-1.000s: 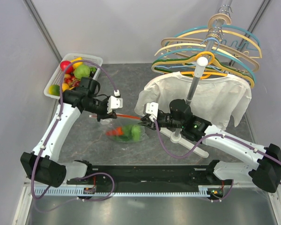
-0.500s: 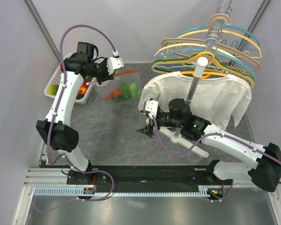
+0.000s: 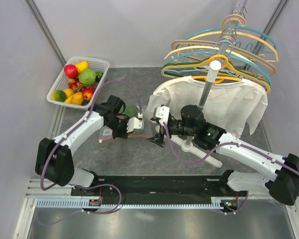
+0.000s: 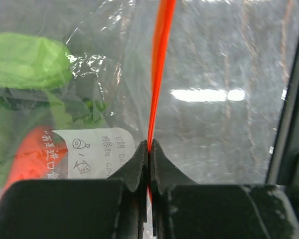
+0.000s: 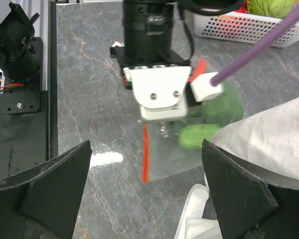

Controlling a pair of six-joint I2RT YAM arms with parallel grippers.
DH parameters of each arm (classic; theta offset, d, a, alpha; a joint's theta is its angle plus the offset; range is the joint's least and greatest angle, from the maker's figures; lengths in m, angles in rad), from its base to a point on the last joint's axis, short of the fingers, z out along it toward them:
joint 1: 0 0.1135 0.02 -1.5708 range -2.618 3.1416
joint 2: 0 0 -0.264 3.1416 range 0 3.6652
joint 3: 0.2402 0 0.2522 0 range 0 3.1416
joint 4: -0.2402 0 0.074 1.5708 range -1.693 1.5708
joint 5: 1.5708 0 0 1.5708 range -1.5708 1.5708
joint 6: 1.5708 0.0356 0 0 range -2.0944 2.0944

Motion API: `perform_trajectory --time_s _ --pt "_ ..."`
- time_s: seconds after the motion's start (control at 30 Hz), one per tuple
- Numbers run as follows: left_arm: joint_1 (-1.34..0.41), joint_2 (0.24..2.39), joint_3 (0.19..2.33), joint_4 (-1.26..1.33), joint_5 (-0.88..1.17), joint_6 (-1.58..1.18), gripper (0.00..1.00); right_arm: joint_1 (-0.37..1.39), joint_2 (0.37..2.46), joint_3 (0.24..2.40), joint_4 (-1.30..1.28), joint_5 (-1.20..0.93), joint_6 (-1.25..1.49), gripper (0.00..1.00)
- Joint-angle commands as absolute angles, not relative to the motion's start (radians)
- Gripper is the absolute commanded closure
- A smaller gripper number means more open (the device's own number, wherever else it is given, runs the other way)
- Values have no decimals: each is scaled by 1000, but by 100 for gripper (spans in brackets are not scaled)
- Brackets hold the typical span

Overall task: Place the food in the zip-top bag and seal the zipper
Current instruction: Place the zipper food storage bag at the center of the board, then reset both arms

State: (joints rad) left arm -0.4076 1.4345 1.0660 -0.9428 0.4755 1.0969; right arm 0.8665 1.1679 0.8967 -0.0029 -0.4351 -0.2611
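Left wrist view: left gripper [image 4: 149, 147] clamped on the zipper [image 4: 159, 64], white Chinese-print label [image 4: 97, 154] on the zip-top bag [image 4: 229, 74].

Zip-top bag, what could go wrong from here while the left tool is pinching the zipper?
The left tool is shut on the zipper alone, while the right tool is open and off the zip-top bag; sliding might drag the bag instead of sealing it. The white shirt hangs close and could snag.
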Motion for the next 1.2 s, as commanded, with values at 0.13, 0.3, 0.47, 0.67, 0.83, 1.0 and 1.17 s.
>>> perform_trajectory --time_s 0.13,0.3,0.47,0.67,0.83,1.0,1.17 --pt "-408 1326 945 -905 532 1019 95 867 1152 939 -40 -446 -227 2" --pt "-411 1232 931 -1014 647 1009 53 867 1120 937 -80 -511 -236 2" --pt "-411 1106 1050 -1043 655 820 0 873 1074 949 -155 -561 -302 2" --pt "-405 1118 1340 -1098 555 479 0 897 1039 1003 -276 -571 -369 2" --pt "-341 1069 1430 -1074 506 324 0 942 976 1017 -336 -519 -414 2" --pt "-299 1003 1398 -1037 377 296 0 954 936 1032 -382 -468 -425 2" --pt "-278 942 1359 -1008 371 291 0 951 917 1064 -437 -449 -456 2"
